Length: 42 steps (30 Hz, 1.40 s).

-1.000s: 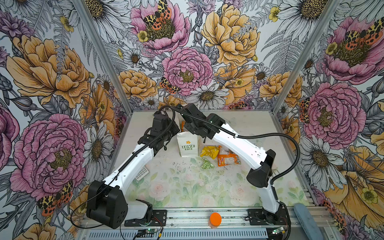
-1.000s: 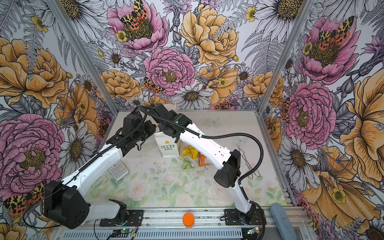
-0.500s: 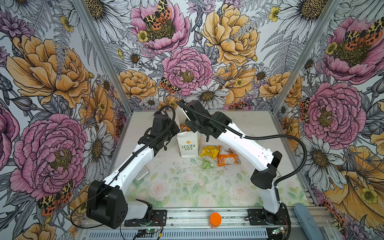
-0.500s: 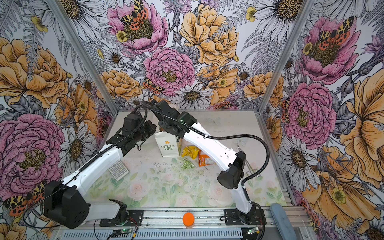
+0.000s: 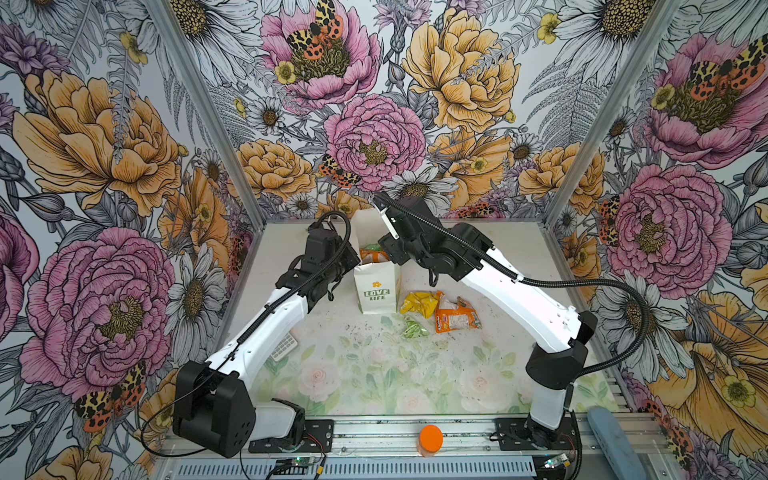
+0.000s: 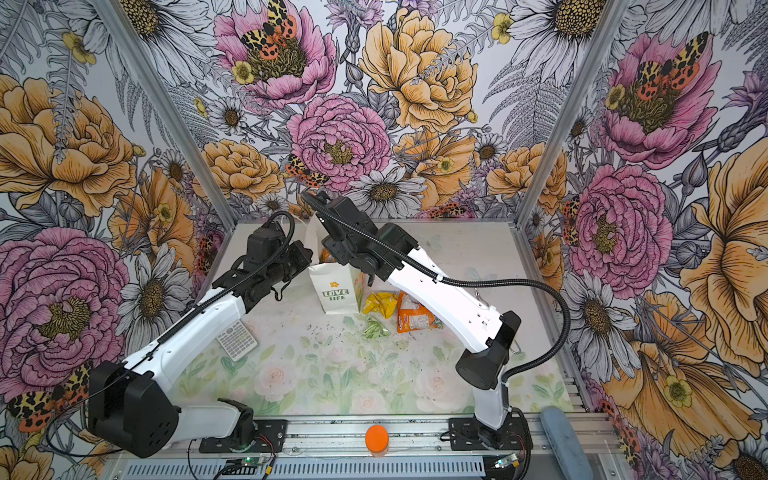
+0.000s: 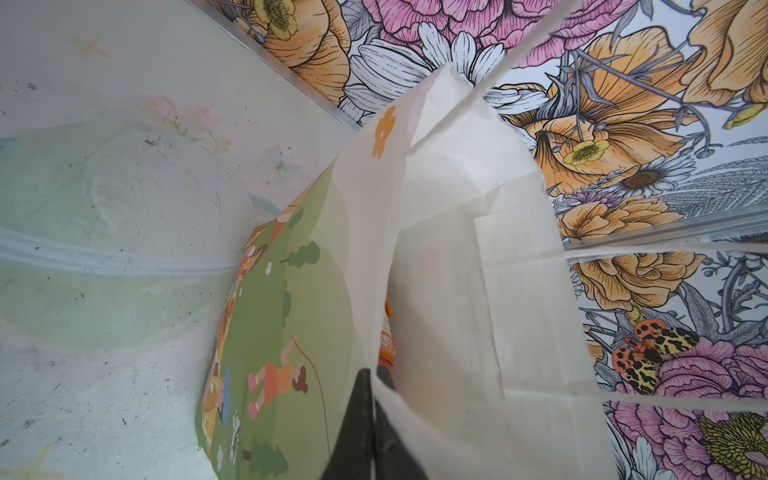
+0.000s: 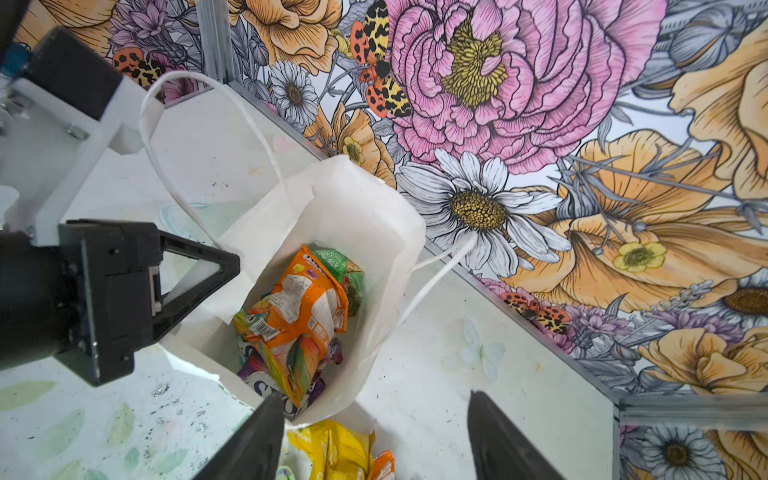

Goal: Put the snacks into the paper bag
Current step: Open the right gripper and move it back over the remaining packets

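The white paper bag (image 5: 376, 286) stands upright at centre frame in both top views, its rim pinched by the closed left tool (image 7: 371, 380). The right tool (image 8: 374, 399) hangs spread wide and empty over the bag's mouth. An orange packet (image 8: 299, 307) lies inside. A yellow packet (image 5: 417, 302), second orange packet (image 5: 455, 320) and pale green packet (image 5: 412, 328) lie on the surface (image 5: 374, 374) just right of the bag.

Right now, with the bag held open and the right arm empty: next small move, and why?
Probably lower the right jaws to the yellow packet beside the paper bag. They stand open and empty above it, the left jaws pinch its rim, and the orange packet and pale green packet lie outside too.
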Each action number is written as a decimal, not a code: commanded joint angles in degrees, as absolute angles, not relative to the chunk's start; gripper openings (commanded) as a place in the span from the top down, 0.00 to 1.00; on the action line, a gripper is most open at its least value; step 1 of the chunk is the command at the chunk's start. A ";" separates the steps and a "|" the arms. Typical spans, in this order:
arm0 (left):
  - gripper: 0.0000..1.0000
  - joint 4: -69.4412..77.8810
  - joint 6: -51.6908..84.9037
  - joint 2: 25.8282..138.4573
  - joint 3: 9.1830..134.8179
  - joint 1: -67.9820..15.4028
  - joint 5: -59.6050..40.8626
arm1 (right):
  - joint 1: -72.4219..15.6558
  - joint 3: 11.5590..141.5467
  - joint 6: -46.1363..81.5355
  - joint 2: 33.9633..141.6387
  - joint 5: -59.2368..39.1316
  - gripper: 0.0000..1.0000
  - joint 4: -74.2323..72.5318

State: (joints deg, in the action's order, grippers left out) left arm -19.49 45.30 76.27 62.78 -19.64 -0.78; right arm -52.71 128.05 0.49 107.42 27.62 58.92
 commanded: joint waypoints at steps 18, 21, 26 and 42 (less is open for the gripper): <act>1.00 -22.36 45.00 76.11 62.75 -19.68 -1.04 | -49.95 102.30 14.93 87.13 27.35 0.06 52.47; 1.00 -22.37 45.08 76.11 62.71 -19.67 -1.11 | -48.68 97.75 19.65 84.66 27.51 0.00 52.31; 1.00 -22.39 45.04 76.38 62.84 -19.70 -1.14 | -45.73 91.28 26.39 81.08 25.86 0.00 52.38; 1.00 -22.38 45.18 76.64 62.74 -19.80 -1.06 | -38.02 72.97 43.33 71.51 17.53 0.00 50.93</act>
